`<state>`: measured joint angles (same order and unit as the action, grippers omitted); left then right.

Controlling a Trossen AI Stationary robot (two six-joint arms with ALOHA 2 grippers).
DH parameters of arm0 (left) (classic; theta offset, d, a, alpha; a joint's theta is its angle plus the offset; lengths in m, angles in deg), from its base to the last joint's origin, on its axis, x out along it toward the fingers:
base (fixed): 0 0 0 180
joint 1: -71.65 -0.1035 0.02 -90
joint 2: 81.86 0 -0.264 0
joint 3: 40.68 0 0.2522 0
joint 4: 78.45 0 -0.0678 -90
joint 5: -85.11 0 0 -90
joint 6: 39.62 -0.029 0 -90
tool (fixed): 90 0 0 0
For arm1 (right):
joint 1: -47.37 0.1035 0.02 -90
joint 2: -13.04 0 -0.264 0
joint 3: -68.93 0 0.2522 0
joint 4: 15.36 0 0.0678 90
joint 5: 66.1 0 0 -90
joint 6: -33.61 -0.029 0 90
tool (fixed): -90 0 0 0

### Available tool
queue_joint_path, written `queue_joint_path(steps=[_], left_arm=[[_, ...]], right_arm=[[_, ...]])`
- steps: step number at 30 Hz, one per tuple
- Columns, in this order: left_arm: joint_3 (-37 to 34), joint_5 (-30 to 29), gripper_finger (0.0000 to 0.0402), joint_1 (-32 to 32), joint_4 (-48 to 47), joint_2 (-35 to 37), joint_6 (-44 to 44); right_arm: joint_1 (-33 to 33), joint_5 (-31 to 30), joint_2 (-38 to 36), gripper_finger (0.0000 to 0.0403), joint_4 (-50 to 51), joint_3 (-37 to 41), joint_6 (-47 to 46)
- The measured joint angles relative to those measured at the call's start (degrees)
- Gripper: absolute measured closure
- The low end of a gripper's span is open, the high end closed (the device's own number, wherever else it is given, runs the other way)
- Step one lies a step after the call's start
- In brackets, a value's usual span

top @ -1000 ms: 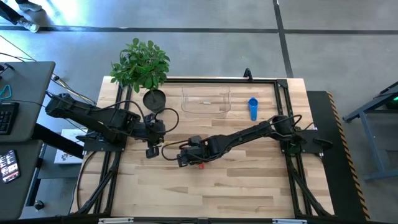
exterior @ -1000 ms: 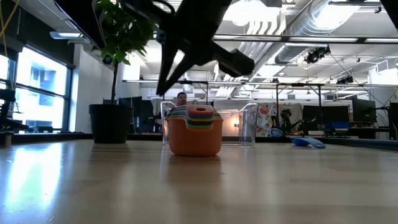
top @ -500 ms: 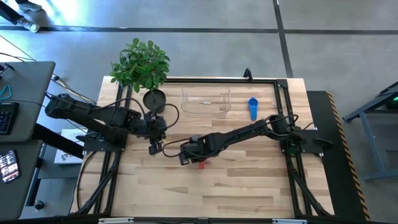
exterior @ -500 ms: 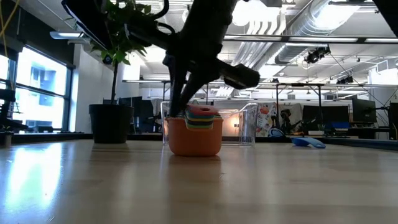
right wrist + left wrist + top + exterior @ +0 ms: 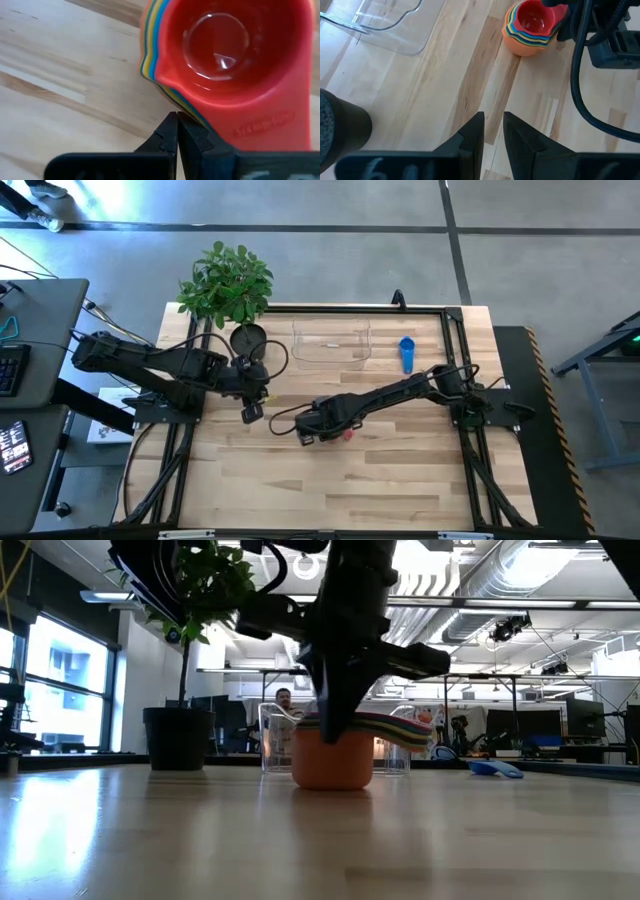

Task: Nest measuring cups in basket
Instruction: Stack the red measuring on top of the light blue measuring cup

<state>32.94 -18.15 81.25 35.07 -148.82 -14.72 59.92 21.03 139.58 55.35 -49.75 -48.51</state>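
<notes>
While both arms are reaching over the light wooden table [image 5: 380, 480], the scene is reading like this:

stack: nested plastic measuring cups [image 5: 530, 29], orange one outermost, then yellow, green and blue-ish rims, red one on top; sitting on the table near its middle, outside the tray
stack in low view: orange cup body [image 5: 333, 758] standing on the wood, coloured handles fanning out to one side
stack in right wrist view: red cup [image 5: 230, 60] filling most of the frame, coloured rims showing just under its edge
right tool: [image 5: 305, 435] hanging at the stack, fingers pressed together with no gap; fingertips [image 5: 170, 131] lying just beside the stack's handles; cannot tell whether they are touching them, nothing is seen pinched between them
left tool: [image 5: 250, 412] hovering over bare wood, apart from the stack, near the pot; fingers [image 5: 472, 137] standing slightly apart with a narrow gap, holding nothing
basket: clear rectangular plastic tray with low walls [image 5: 332, 345] sitting toward the far edge of the table, well apart from the stack; no cup showing inside it
loose cup: small blue plastic scoop cup [image 5: 406, 352] lying on the table just beside the tray, on the right arm's side, outside it
pot: small dark round pot [image 5: 248, 338] standing on the table with the plant growing out of it
plant: leafy green potted plant [image 5: 228, 282] standing at the table's far left corner
background: a person [image 5: 285, 698] showing far off behind the tray in the low view
</notes>
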Motion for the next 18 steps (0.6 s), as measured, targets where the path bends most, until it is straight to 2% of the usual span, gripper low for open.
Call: queue_joint_path(steps=[12, 18], left_arm=[[0.0, 0.0, 0.0339, 0.0, -0.02, 0.0, -0.04], [0.0, 0.02, 0.0339, 0.0, -0.02, 0.0, -0.04]], right_arm=[[-0.19, 0.13, -0.22, 0.0402, 7.36, -0.07, 2.78], [0.17, 1.79, -0.26, 0.0402, 8.76, -4.94, 6.4]])
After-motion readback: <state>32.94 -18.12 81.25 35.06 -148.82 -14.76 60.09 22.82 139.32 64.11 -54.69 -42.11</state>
